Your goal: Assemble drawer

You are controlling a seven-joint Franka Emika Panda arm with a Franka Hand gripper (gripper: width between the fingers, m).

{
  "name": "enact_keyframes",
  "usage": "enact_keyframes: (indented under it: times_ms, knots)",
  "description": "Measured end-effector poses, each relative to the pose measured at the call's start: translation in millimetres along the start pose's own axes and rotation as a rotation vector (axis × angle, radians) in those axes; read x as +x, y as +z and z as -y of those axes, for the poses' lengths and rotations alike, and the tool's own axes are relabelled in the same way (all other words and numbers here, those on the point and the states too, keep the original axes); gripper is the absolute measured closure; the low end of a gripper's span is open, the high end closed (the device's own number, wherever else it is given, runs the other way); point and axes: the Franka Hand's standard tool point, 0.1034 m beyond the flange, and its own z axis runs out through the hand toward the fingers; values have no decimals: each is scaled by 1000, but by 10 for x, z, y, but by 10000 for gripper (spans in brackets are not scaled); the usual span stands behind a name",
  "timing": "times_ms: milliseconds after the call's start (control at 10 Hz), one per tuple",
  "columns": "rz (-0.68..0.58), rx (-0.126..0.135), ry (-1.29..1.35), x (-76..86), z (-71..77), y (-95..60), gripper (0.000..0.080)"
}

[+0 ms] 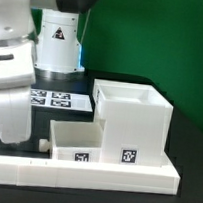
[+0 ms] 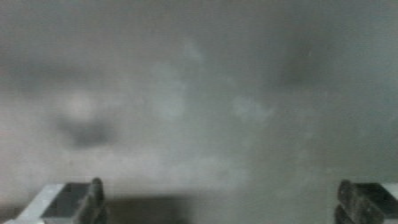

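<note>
Blur filled the wrist view; only two grey fingertips (image 2: 71, 201) showed, far apart, so the jaws stood wide. Exterior view cut off the white arm (image 1: 10, 91) at its left edge; the arm hung low over the dark table (image 1: 192, 148), hiding part of the marker board (image 1: 57, 99). Box shell (image 1: 138, 118), smooth white plastic, open-topped, stood just beside the smaller tray (image 1: 74, 139), both tagged, behind the low rail (image 1: 83, 172).
</note>
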Motion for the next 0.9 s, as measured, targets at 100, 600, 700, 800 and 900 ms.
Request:
enact_keyframes:
  times_ms: [100,600,700,800,900]
  knots:
    - [-1,0,18,60,-24,2,151]
    - [-6,3,133,505,-165,6,151]
    - [-6,3,151,580,-186,8,151]
    - [-6,4,174,660,-202,16,151]
    - [-7,6,189,728,-215,27,151]
